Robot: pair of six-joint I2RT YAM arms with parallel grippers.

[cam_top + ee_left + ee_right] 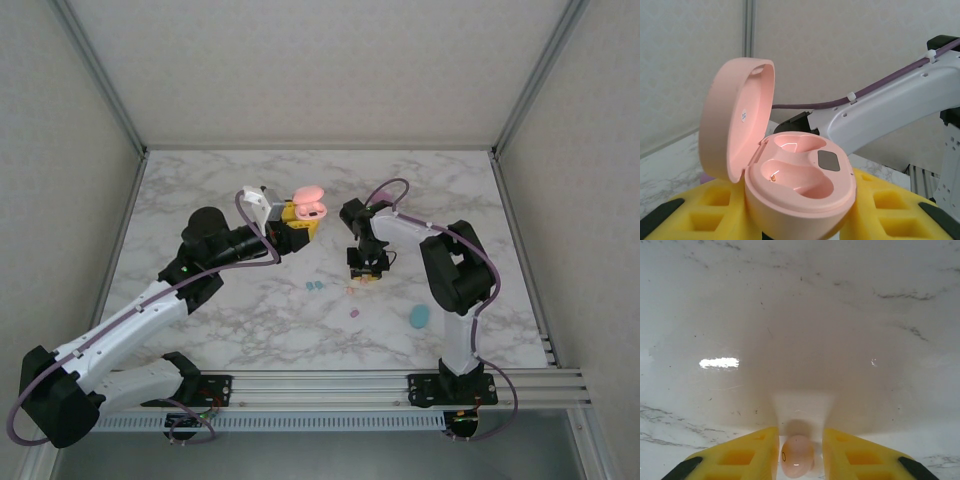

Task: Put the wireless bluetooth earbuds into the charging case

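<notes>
Right wrist view: peach-pink bud (797, 456) lying between my right gripper's (800, 436) narrow yellow fingers, on the table (800, 315) | handling: likely light, hard, slick; grip across its rounded body | left gripper (298, 225) clamps open pink case (800, 185), wells empty.

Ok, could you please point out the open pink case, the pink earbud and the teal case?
open pink case (795, 182), left wrist view, earbud well in its base.
pink earbud (797, 456), right wrist view, middle of its body.
teal case (419, 317), top external view, centre of its shell.
</notes>
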